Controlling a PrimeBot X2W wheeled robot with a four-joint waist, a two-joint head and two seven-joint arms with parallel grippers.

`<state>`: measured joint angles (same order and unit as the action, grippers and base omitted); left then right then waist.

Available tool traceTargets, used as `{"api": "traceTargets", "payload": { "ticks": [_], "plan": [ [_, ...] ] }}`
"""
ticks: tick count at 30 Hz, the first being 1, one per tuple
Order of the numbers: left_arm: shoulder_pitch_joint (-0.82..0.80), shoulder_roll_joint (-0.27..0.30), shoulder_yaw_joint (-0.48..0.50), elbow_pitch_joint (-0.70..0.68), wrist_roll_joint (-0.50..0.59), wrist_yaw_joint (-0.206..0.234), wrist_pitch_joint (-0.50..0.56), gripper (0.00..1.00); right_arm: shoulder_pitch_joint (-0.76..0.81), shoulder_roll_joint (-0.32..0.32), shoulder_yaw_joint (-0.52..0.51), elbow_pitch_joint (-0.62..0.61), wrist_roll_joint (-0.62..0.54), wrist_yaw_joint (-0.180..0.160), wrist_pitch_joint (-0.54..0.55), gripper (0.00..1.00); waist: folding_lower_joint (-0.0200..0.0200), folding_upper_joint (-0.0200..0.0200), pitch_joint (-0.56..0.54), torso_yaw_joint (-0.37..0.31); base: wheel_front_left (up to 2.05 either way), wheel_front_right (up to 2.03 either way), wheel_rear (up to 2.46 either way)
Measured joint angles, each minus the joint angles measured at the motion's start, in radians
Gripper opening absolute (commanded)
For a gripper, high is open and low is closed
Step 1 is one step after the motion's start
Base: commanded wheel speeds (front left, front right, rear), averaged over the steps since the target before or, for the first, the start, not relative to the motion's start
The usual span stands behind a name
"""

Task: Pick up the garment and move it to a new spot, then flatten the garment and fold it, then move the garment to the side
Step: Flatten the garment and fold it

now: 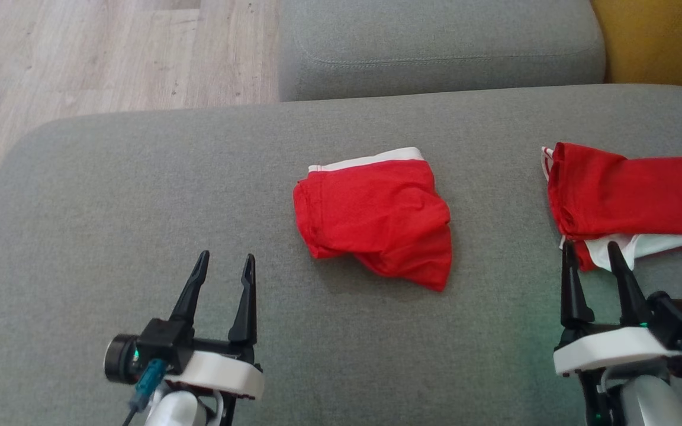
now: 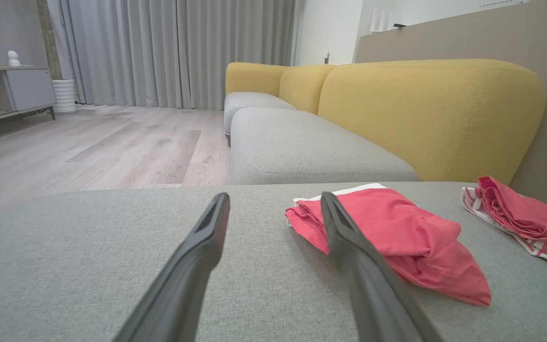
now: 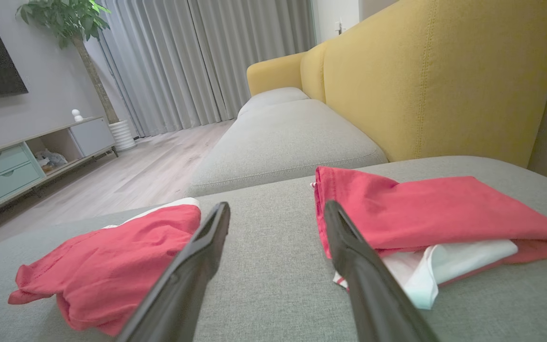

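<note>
I see a broad grey sofa seat [image 1: 110, 195], coarse-woven and rounded at its edges. At its middle lies the red garment [image 1: 376, 219], a rumpled lump with a white band. A flatter red-and-white folded pile [image 1: 625, 195] lies to the right. The left hand [image 1: 227, 256] and right hand [image 1: 589, 245] both gape wide and empty, the right one just beside the pile.

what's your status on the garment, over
Left hand and right hand open, empty. Red garment crumpled at centre, untouched. Second red garment near right hand, path clear.
</note>
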<state>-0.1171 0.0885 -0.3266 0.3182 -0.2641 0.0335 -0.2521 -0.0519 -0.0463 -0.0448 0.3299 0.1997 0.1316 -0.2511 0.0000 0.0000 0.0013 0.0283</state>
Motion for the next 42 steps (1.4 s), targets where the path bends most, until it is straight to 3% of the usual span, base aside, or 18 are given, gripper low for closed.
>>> {"api": "traceTargets", "payload": {
  "ticks": [7, 8, 9, 10, 19, 29, 35, 42],
  "plan": [
    [-0.001, -0.011, 0.006, 0.004, 0.02, -0.024, 0.0, 1.0, -0.001, 0.0, 0.007, -0.013, 0.004, 0.0, 0.001, 1.0, 0.0, 0.0, 0.001, 0.017, 0.0, 0.0, 0.0],
    [-0.001, -0.013, 0.005, 0.005, 0.021, -0.026, 0.0, 1.0, -0.004, 0.0, 0.009, -0.016, 0.004, 0.0, 0.005, 0.49, 0.0, 0.0, 0.004, 0.022, 0.0, 0.0, 0.0],
    [-0.002, -0.015, 0.005, 0.006, 0.024, -0.031, 0.0, 1.0, -0.008, 0.0, 0.012, -0.017, 0.002, 0.0, 0.006, 0.05, 0.0, 0.0, 0.007, 0.026, 0.0, 0.0, 0.0],
    [-0.005, -0.017, 0.004, 0.007, 0.028, -0.039, 0.0, 1.0, -0.024, 0.0, 0.018, -0.02, -0.01, 0.0, 0.015, 0.0, 0.0, 0.0, 0.017, 0.037, 0.0, 0.0, 0.0],
    [-0.098, -0.032, -0.007, 0.003, 0.046, -0.061, 0.0, 1.0, -0.231, -0.001, 0.038, 0.008, -0.098, 0.0, 0.084, 0.0, 0.0002, 0.0, 0.122, 0.105, 0.0, 0.0, 0.0],
    [-0.166, -0.04, -0.026, -0.002, 0.047, -0.064, 0.0, 1.0, -0.492, -0.031, 0.066, 0.313, -0.141, 0.0, 0.152, 0.0, 0.0003, 0.0, 0.249, 0.219, 0.0, 0.0, 0.0],
    [-0.176, -0.041, -0.027, 0.005, 0.047, -0.063, 0.0, 1.0, -0.514, -0.03, 0.13, 0.498, -0.141, 0.0, 0.161, 0.0, 0.0003, 0.0, 0.259, 0.256, 0.0, 0.0, 0.0],
    [-0.174, -0.042, -0.027, 0.007, 0.047, -0.06, 0.0, 1.0, -0.514, -0.026, 0.278, 0.526, -0.046, 0.0, 0.072, 0.0, -0.0001, 0.0, 0.214, 0.237, 0.0, 0.0, 0.0]
  ]
}}
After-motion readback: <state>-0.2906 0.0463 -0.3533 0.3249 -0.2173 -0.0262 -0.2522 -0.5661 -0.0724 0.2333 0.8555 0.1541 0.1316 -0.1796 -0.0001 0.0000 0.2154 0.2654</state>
